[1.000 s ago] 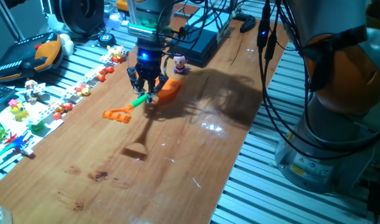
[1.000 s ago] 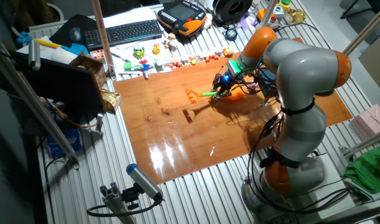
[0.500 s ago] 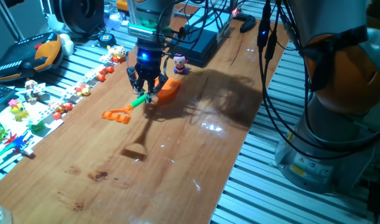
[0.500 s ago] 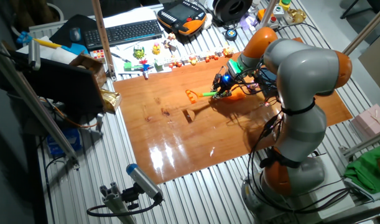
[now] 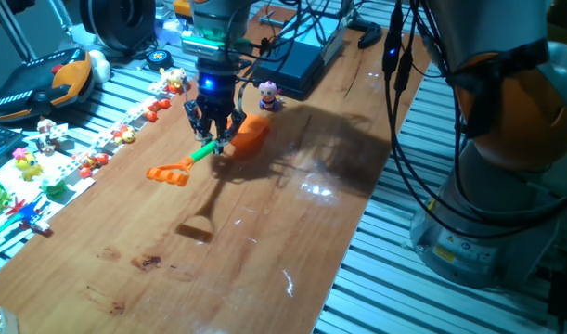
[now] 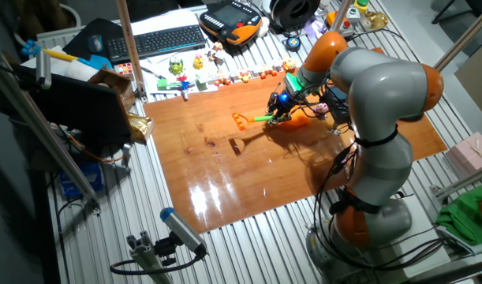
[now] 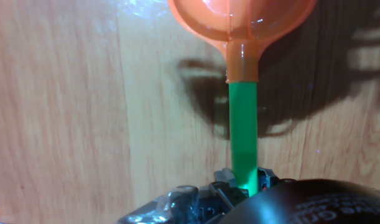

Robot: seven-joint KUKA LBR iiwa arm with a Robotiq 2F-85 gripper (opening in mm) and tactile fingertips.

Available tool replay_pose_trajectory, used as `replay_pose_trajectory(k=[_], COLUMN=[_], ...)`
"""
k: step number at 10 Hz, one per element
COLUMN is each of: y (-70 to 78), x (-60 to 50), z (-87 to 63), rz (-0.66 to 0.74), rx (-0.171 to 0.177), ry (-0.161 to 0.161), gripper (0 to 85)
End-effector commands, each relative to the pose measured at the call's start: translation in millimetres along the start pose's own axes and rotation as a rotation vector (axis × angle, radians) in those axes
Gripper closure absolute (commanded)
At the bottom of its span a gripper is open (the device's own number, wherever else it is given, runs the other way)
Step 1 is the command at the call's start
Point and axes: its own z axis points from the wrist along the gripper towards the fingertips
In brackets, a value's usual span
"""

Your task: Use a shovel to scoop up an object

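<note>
One shovel (image 5: 218, 146); one object (image 5: 267, 95); fingers (image 5: 214, 135) gripping shaft.

Orange scoop blade (image 7: 242, 18): in your hand view, the top edge cuts it off.
Thin green shaft (image 7: 244, 140): its lower end vanishes behind the dark gripper housing.
Tiny pink-headed figurine (image 5: 267, 94): too small for you to read details.

Bare wood lies open toward the table (image 5: 264, 241) near end. Behind the gripper (image 5: 214, 139), a blue box (image 5: 302, 65) and figurine (image 5: 267, 95) crowd; toy rows (image 5: 125, 130) line the edge.
</note>
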Motion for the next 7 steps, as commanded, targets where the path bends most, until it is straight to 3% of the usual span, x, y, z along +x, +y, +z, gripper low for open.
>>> replay_pose_trajectory(k=[1,3,4,6,7], y=[0.2,0.2,0.2,0.4,2.1], x=[0.2,0.2,0.2,-0.6,-7.1], z=[0.0,0.0,0.0,-0.8,-6.5], rz=[-0.011,-0.028,-0.027,-0.061,-0.085], rx=[-0.009,-0.044,-0.055,-0.040,-0.022], ry=[0.007,0.017,0.038,0.097,0.106], gripper=[84.3,84.3,84.3,84.3,84.3])
